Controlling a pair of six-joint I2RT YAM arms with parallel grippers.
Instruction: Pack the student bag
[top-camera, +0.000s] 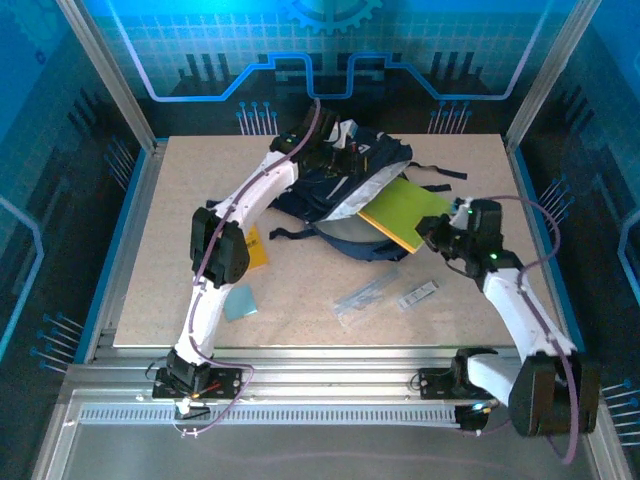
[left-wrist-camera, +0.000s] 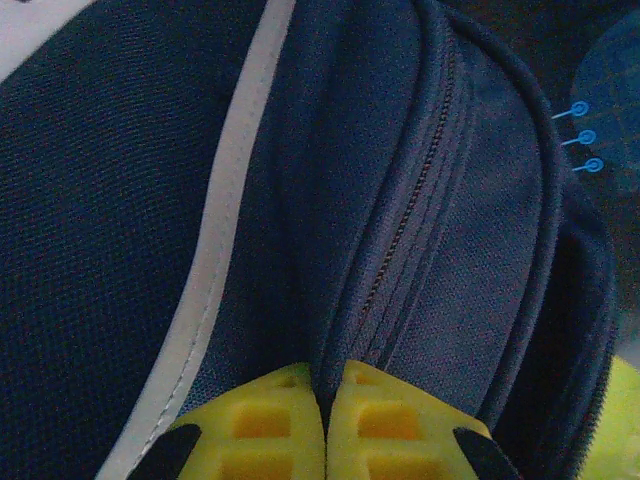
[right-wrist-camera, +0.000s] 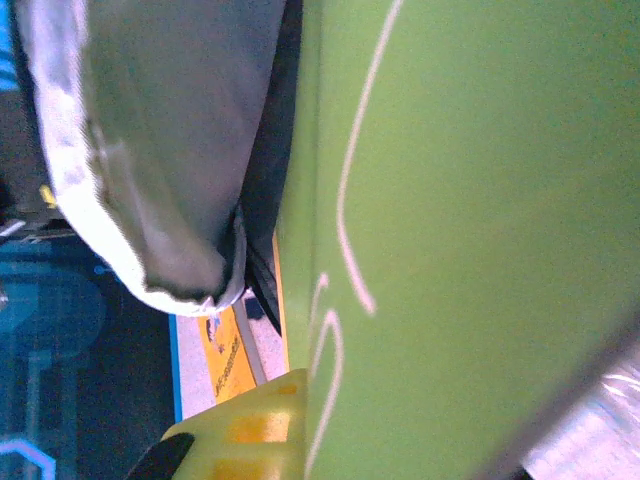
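- The student bag (top-camera: 335, 190), upper centre, has a green notebook (top-camera: 405, 215) halfway in its mouth.
- The left gripper (left-wrist-camera: 322, 425) pinches the bag's fabric.
- The right gripper (top-camera: 438, 236) clamps the notebook.

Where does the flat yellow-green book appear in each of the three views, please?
Top external: the flat yellow-green book lies right of centre, poking out of the dark navy fabric backpack.
Left wrist: probably the book, a sliver at the lower right edge.
Right wrist: the book spans the right side.
Shared landmark: the backpack, left of the book in every view.
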